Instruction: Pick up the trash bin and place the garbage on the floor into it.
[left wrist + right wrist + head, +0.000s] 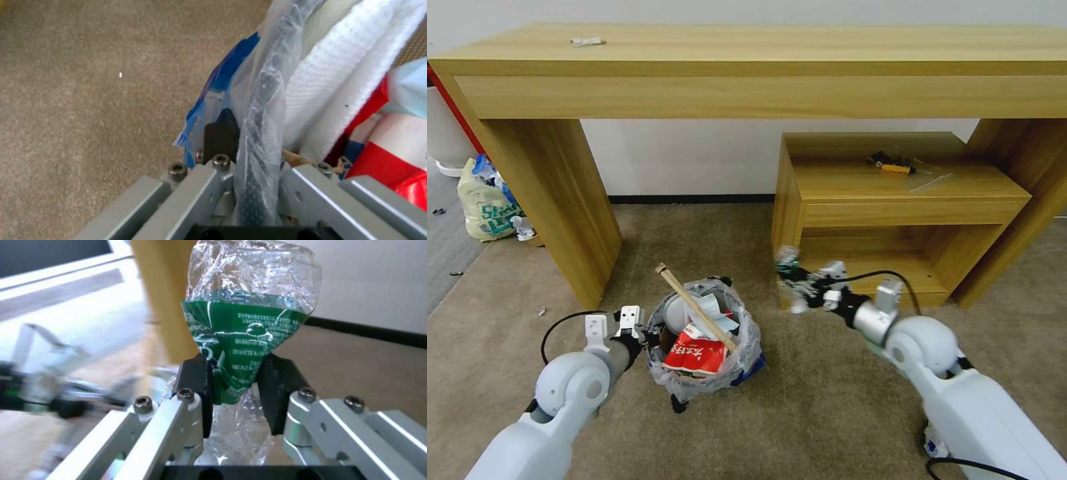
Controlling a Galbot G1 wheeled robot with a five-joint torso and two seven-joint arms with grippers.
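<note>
The left gripper [256, 166] clamps the trash bin [704, 347] rim on the carpet [827, 413]. The right gripper [236, 386] pinches a crushed green-labelled plastic bottle [247, 333], raised beside the bin.

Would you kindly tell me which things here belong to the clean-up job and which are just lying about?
Belonging to the job:
- trash bin, its rim gripped by the left end effector
- crushed plastic bottle, held in the right end effector
- floor

Just lying about:
- shopping bag
- yellow-handled tool on the low shelf unit
- desk
</note>
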